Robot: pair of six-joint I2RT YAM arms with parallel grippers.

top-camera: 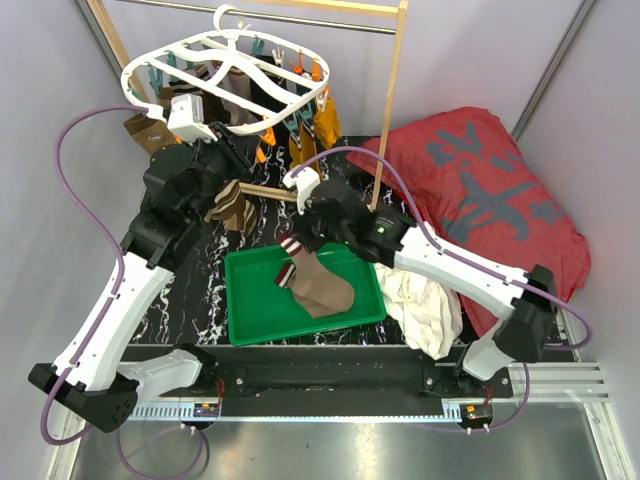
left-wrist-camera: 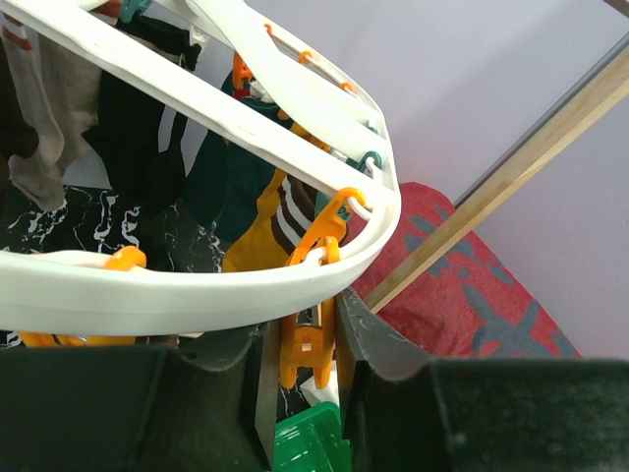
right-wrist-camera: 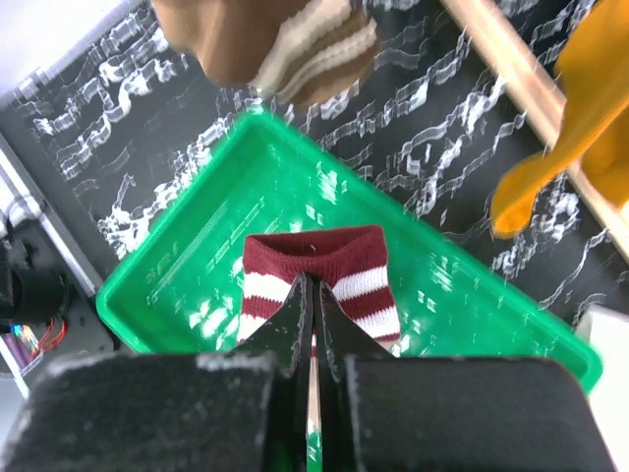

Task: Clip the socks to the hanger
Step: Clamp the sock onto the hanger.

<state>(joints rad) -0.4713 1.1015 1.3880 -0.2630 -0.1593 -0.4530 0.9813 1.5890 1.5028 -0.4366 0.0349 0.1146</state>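
The white oval hanger hangs at the back, and its rim fills the left wrist view. My left gripper sits under that rim with both fingers pressed on a hanging orange clip. Mustard and dark socks hang from the hanger. My right gripper is shut on the maroon-and-white striped cuff of a brown sock. It holds the cuff up over the green tray while the foot rests in the tray. Another brown striped sock hangs near the left arm.
A red cushion with grey marks lies at the right. A white cloth lies beside the tray. The wooden rack post stands behind the right arm. The tabletop is black marbled.
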